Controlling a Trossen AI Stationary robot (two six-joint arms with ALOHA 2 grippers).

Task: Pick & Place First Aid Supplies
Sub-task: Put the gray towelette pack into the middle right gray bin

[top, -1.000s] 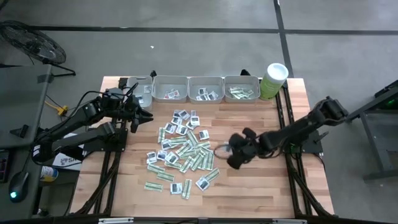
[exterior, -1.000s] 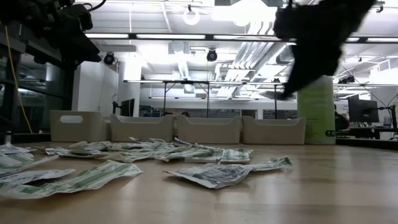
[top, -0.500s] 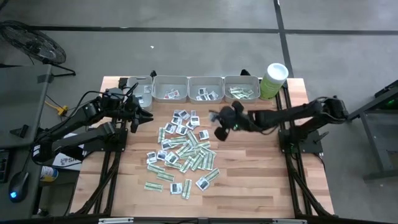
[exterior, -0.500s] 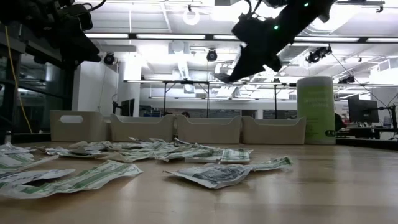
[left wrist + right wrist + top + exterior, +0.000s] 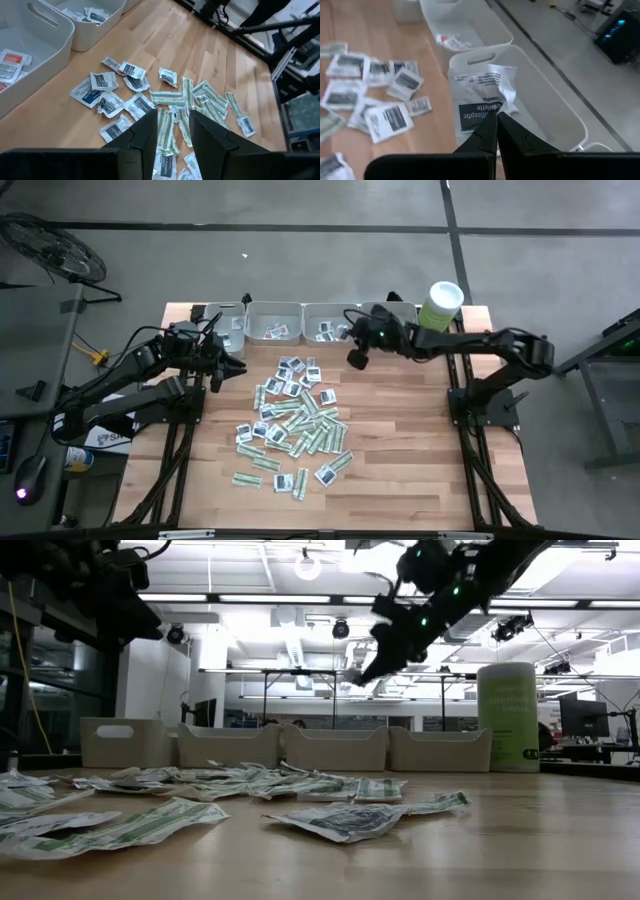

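Four grey rectangular trays (image 5: 273,323) stand in a row along the far edge of the wooden table (image 5: 420,440); a pale green tub (image 5: 440,310), white-lidded, stands upright just beside the rightmost tray.

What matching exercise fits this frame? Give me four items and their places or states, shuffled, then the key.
Items
1. right gripper
2. left gripper
3. green tub
4. loose sachets

Places or states
A. standing at the table's far right corner
B. scattered across the middle of the table
C. shut on a white sachet, above the trays
D. open, empty, raised over the table's left side

Pairs: 1-C, 2-D, 3-A, 4-B
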